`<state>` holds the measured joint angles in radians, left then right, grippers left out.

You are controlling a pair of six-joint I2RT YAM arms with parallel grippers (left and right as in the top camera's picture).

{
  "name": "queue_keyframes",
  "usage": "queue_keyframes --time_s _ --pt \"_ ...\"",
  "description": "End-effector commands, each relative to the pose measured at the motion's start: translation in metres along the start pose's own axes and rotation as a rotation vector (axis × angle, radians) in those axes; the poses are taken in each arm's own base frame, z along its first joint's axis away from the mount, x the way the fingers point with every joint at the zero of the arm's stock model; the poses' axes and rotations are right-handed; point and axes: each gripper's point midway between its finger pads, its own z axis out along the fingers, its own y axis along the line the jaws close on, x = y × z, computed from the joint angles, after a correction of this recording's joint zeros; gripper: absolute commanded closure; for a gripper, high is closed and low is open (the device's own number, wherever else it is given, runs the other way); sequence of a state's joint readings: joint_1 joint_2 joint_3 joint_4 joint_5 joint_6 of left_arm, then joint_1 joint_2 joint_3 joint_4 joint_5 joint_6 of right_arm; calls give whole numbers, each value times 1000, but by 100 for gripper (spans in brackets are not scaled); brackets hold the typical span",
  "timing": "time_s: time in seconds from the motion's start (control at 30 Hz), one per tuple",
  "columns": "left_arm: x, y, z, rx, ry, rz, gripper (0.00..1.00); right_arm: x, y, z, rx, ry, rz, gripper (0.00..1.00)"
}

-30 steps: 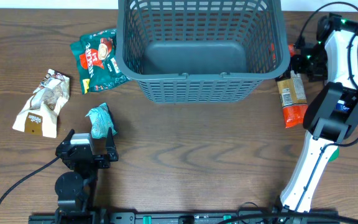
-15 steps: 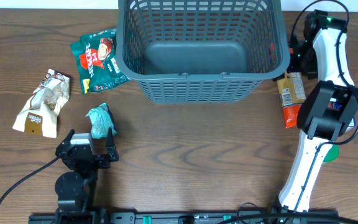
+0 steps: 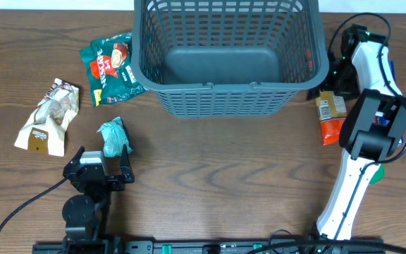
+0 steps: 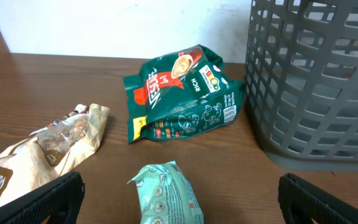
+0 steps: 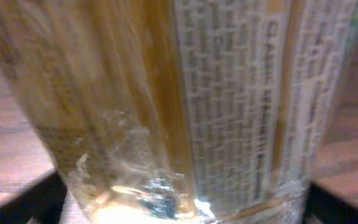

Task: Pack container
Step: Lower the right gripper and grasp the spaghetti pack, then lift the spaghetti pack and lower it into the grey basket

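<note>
The container is a large dark grey lattice basket (image 3: 231,86) at the table's back middle, with nothing showing inside it; its wall also shows in the left wrist view (image 4: 309,81). My left gripper (image 3: 104,156) is open, and a teal packet (image 3: 113,137) lies on the table beyond its fingertips (image 4: 179,202). My right gripper (image 3: 335,75) is low beside the basket's right wall, over the far end of a gold-and-orange packet (image 3: 330,113). That packet fills the right wrist view (image 5: 197,93), with the spread fingers (image 5: 185,202) on either side of it.
A green Nescafe packet (image 3: 110,68) lies just left of the basket and shows in the left wrist view (image 4: 182,93). A beige snack packet (image 3: 48,118) lies at the far left (image 4: 36,152). A blue packet and a green item lie by the right arm. The rest is brown wooden table.
The right arm has lowered its gripper onto the far end of the gold-and-orange packet. The left arm has not moved.
</note>
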<state>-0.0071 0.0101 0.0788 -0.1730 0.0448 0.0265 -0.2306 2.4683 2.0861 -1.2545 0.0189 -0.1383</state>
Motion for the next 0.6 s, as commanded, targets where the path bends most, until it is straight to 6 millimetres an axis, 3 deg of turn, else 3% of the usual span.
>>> queue_keyframes --time_s 0.0,0.33,0.43,0.57 --pt "12 3 2 -11 26 6 1 14 -1 28 -3 69 11 99" --pt "12 3 2 -11 26 6 1 13 -3 26 -2 57 19 99" --pt "12 3 2 -11 26 6 2 8 -6 8 4 16 37 99" --pt "12 3 2 -11 26 6 1 -5 -15 -44 35 -111 87 99"
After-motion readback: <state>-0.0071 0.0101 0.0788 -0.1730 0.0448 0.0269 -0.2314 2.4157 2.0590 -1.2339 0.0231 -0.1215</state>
